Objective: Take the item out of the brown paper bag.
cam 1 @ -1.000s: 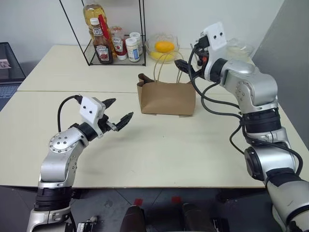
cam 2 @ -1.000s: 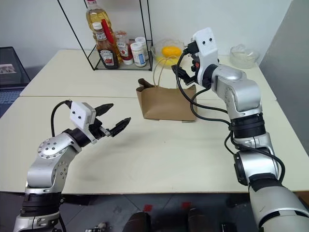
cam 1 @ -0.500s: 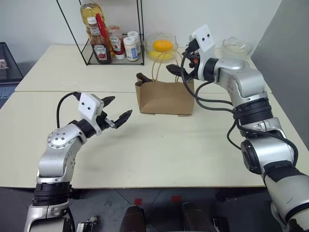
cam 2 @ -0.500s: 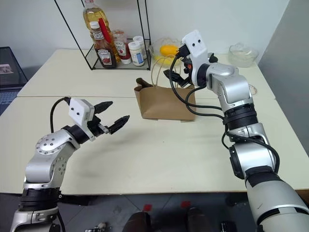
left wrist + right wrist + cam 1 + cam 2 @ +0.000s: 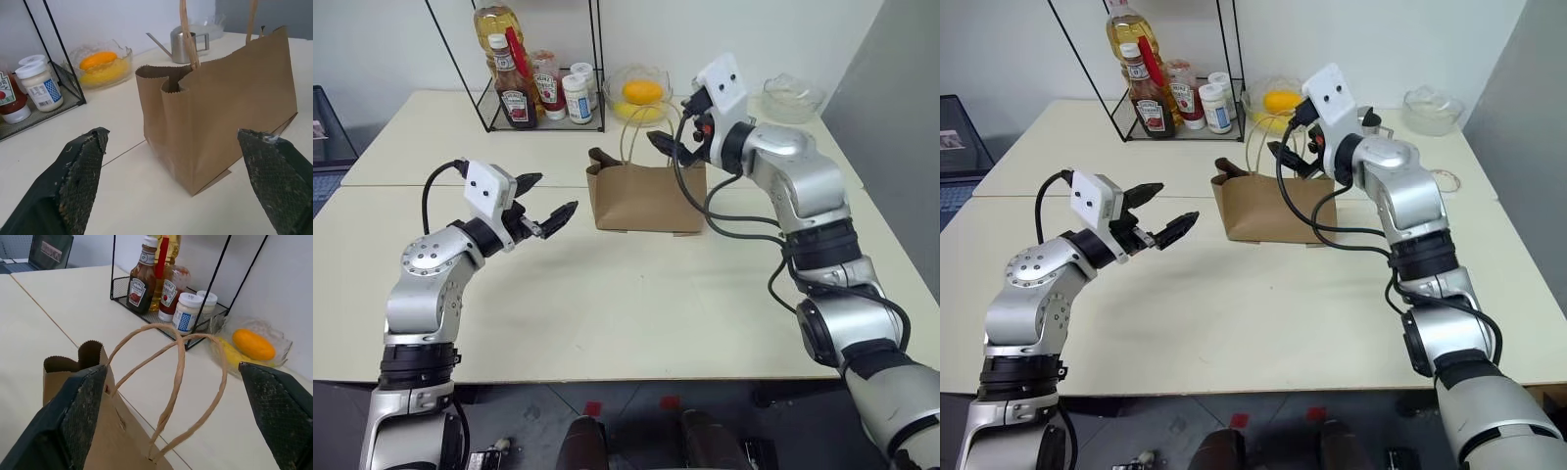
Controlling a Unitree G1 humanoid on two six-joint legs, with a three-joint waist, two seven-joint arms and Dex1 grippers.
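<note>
**Brown paper bag, upright on worktop; both arms' fingers spread and empty**

Brown paper bag (image 5: 648,199): stands upright near the middle of the pale worktop (image 5: 636,304), wider than tall, mouth up, its near end folded inward. Two thin looped cord handles (image 5: 172,382) rise from the top edge. Its inside is hidden, so the item cannot be told.

Right gripper (image 5: 674,149): raised at the bag's top edge, beside the handles, pointing across toward the robot's left. Fingers spread wide, holding nothing.

Left gripper (image 5: 548,208): above the worktop on the bag's left, apart from it, pointing toward the bag. Fingers (image 5: 80,178) spread wide, nothing between them.

Wire rack (image 5: 543,73): behind the bag, to the left; holds a ketchup bottle (image 5: 514,98), an oil bottle (image 5: 499,24) and small white-capped jars (image 5: 576,95).

Glass bowl (image 5: 641,96): behind the bag, holding an orange fruit (image 5: 642,92).

Second glass bowl (image 5: 793,96): far right of the worktop.

Metal pitcher (image 5: 183,44): behind the bag, seen in the left wrist view.
</note>
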